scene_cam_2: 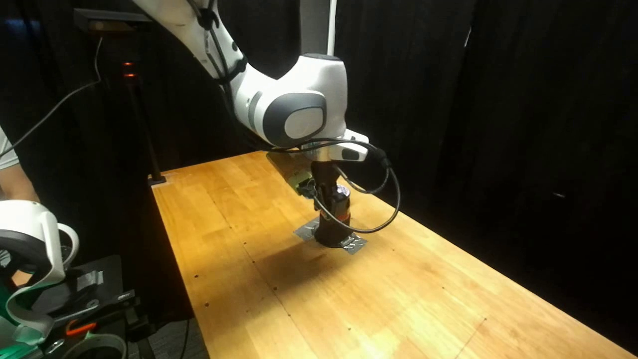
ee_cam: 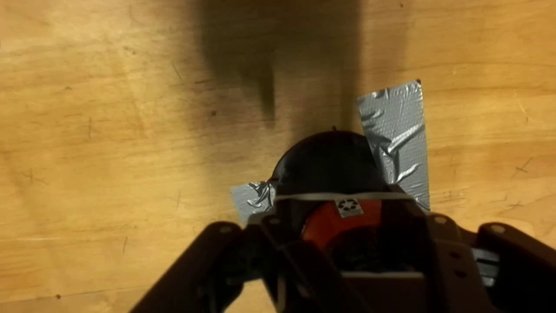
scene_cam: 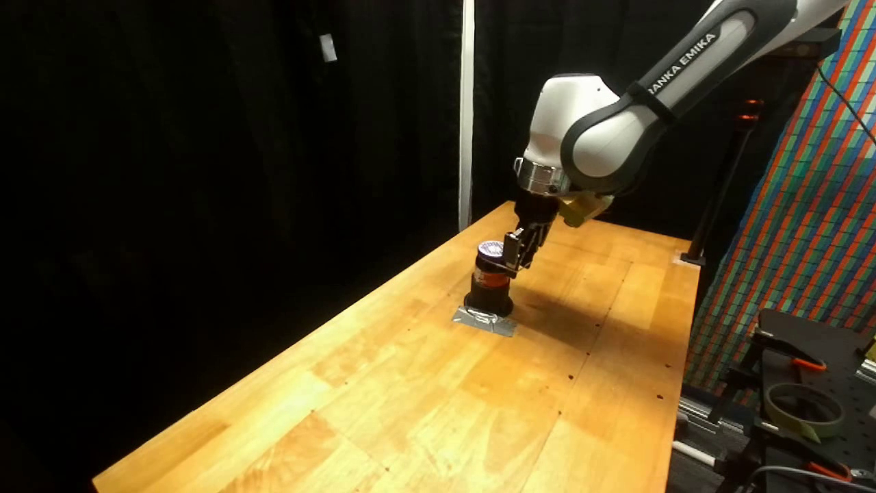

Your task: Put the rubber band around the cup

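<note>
The cup (scene_cam: 490,278), with a pale lid, dark upper part and red-orange middle, stands upright on a black round base on the table. It is partly hidden by the gripper in an exterior view (scene_cam_2: 343,217). My gripper (scene_cam: 516,266) is at the cup's upper part. In the wrist view my gripper (ee_cam: 343,204) is open, with a finger on each side of the cup (ee_cam: 319,228). The pale rubber band (ee_cam: 308,197) is stretched between the fingers. One strand crosses beyond the red part, another on the near side, so the cup appears inside the loop. Contact cannot be told.
Grey tape (scene_cam: 487,322) holds the black base to the wooden table (scene_cam: 438,404). A cable (scene_cam_2: 395,189) loops out from the wrist beside the cup. A dark pole (scene_cam: 718,185) stands at the table's far corner. A cart with a tape roll (scene_cam: 805,411) is beside the table.
</note>
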